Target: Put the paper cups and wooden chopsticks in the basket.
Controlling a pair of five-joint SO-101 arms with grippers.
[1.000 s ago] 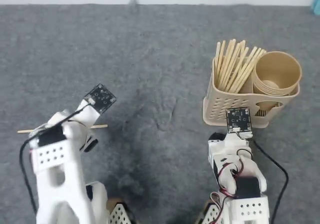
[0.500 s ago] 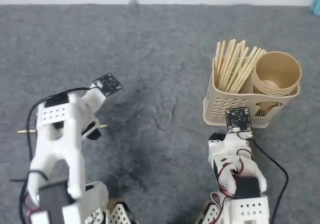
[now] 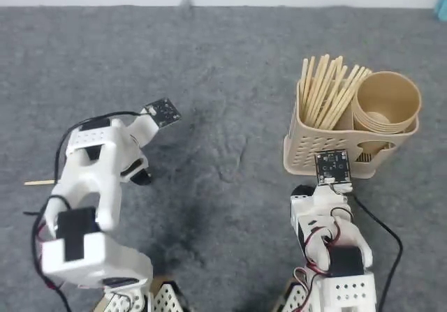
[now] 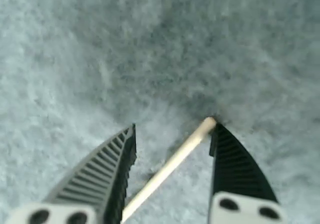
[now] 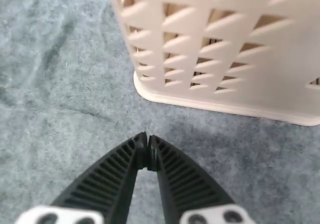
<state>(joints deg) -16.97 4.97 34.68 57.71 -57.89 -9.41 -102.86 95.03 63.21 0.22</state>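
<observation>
Far out on my left, a lone chopstick lies flat on the grey tabletop, most of it hidden beneath my left arm. My left fingers are spread wide around it with nothing gripped (its tip sits right against one finger rather than midway between the two). That is my worry: if I close from here, I judge the stick may roll or skid sideways on the cloth, or get pinched near its very end so it droops and swings on the way across. Pressing too low could also snag the fabric. Further right, my right fingers are clenched on nothing, parked just in front of the basket. Its chopstick bundle fans out tall beside the stacked paper cups, so a dangling stick could knock into those or miss the narrow compartment.
</observation>
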